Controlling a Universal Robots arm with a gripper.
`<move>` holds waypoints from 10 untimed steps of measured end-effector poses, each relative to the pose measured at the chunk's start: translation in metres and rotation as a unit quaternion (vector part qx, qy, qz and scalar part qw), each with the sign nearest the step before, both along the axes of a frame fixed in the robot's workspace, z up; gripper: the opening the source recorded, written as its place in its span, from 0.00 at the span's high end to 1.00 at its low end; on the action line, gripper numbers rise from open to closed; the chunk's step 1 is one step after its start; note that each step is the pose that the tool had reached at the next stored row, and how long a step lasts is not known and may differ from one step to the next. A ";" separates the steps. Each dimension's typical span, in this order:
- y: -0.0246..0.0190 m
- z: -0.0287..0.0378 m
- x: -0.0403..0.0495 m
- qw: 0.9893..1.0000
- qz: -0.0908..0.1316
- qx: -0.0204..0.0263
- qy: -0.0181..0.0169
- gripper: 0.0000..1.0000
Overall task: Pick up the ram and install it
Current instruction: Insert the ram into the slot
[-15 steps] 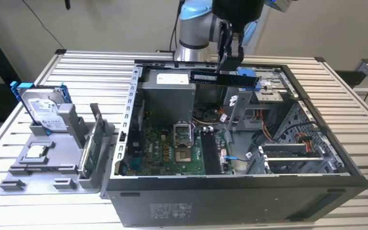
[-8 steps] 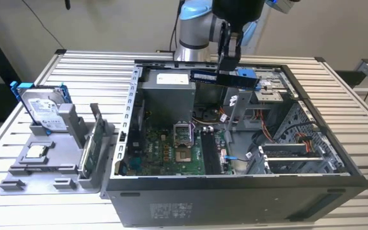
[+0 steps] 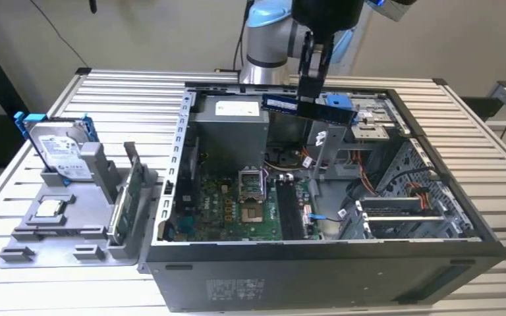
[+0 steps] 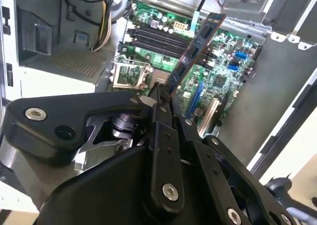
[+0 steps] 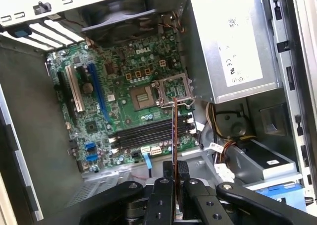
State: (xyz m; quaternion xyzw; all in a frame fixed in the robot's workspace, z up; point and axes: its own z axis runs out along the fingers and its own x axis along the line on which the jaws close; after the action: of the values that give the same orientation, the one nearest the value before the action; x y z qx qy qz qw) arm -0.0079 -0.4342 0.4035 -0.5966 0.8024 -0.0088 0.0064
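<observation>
Ram (image 3: 334, 112) is gripped in the closed claw (image 3: 310, 104) and held above the open computer case (image 3: 323, 263) on the worktop (image 3: 121, 85). A hard drive (image 3: 60, 150) is seen at the exterior view's left. In both wrist views, the motherboard's black slots (image 5: 148, 132) (image 4: 158, 36) are seen beyond the ram.

The case (image 3: 323, 273) is lying open on top, so the gripper (image 3: 309, 97), clamping the ram (image 3: 337, 113), is hanging over free room that is reaching down to the memory slots (image 5: 148, 133). The power supply (image 5: 233, 46) is closing off one end of the slots, a grey drive bracket (image 3: 331, 141) is rising along one long side, and loose cables (image 5: 224, 153) are trailing between them.
</observation>
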 end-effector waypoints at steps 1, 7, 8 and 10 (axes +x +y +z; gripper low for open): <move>0.0000 0.0000 0.0000 1.000 -0.006 0.000 0.000 0.86; 0.0000 0.0000 0.0000 0.999 -0.039 0.000 0.000 0.86; 0.0000 -0.0001 0.0000 0.999 -0.045 0.000 0.000 0.86; 0.0000 0.0000 0.0000 0.998 -0.056 0.000 0.000 0.86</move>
State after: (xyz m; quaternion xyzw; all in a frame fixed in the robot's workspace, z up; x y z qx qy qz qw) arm -0.0079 -0.4342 0.4035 -0.5512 0.8343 -0.0091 0.0059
